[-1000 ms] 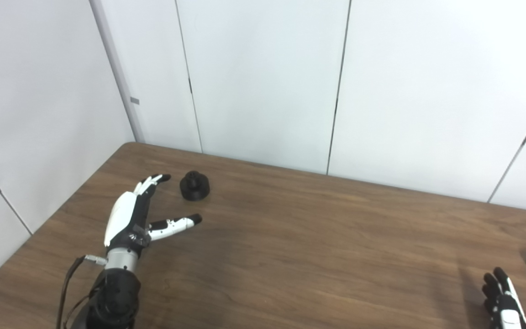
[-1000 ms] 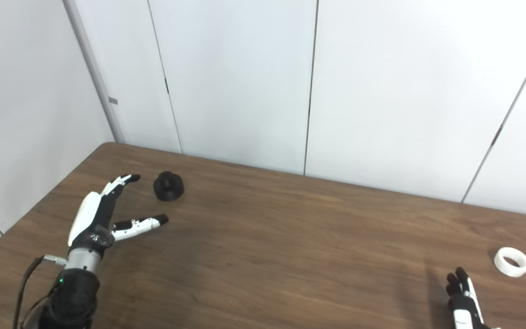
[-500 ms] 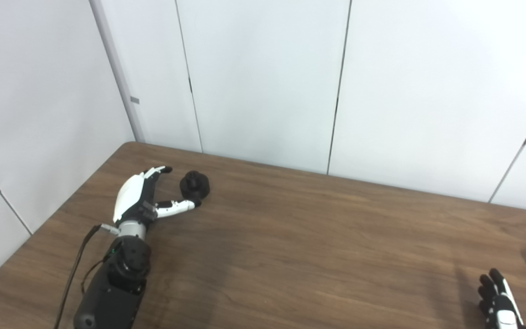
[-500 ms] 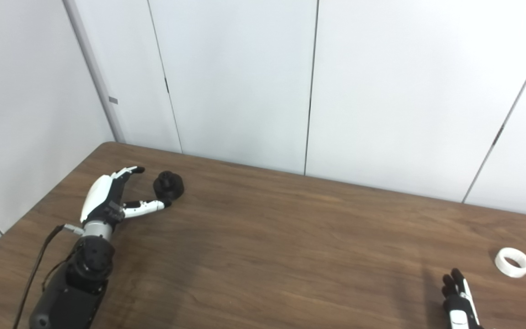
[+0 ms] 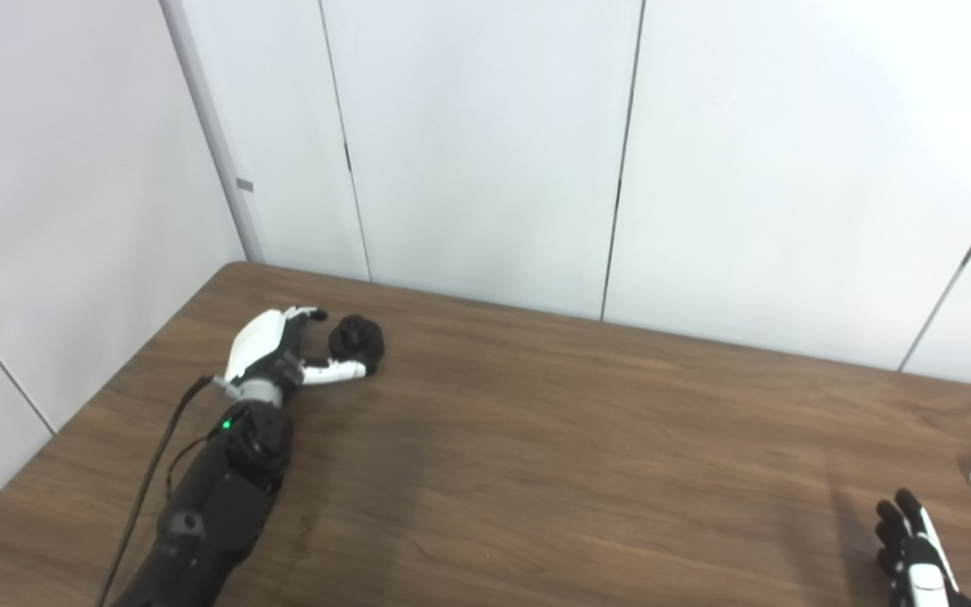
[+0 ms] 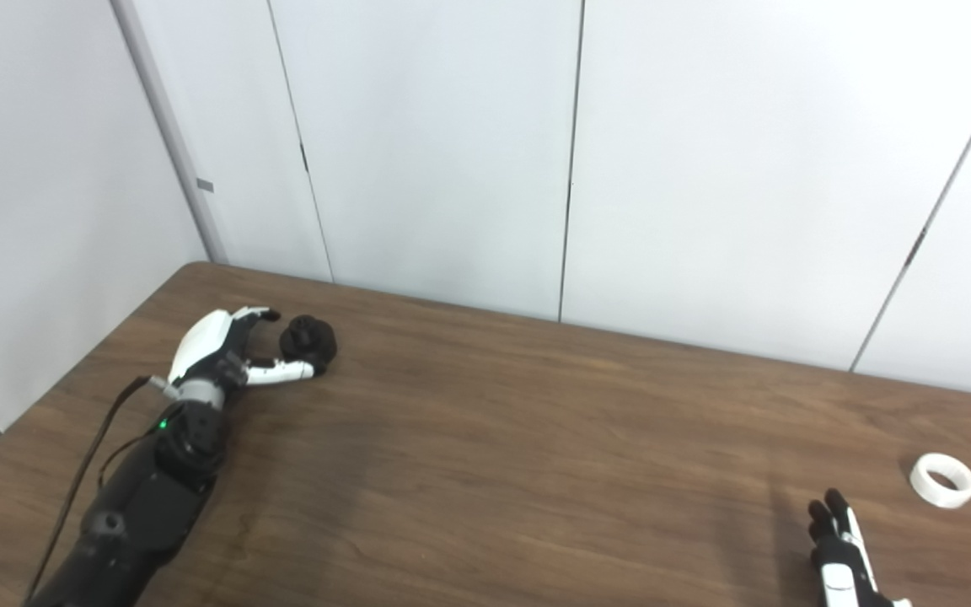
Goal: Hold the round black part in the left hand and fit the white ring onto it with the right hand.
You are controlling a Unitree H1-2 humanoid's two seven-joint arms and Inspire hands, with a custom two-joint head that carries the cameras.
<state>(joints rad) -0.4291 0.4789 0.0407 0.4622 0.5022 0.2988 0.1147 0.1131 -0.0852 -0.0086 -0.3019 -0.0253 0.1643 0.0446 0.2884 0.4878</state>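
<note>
— Where is the round black part (image 5: 356,340)?
— Far left on the wooden table (image 5: 536,438), the left hand (image 5: 275,354) cupped about it, thumb along its near side; whether the grip has closed cannot be told.

— And the white ring (image 6: 944,480)?
— Lying flat at the near right, apart from the right hand (image 6: 844,556), whose fingers point up, unclenched, holding nothing.

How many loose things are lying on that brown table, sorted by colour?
Black: 1, the round black part, by the left hand.
White: 1, the white ring, beyond the right hand.
Total: 2
</note>
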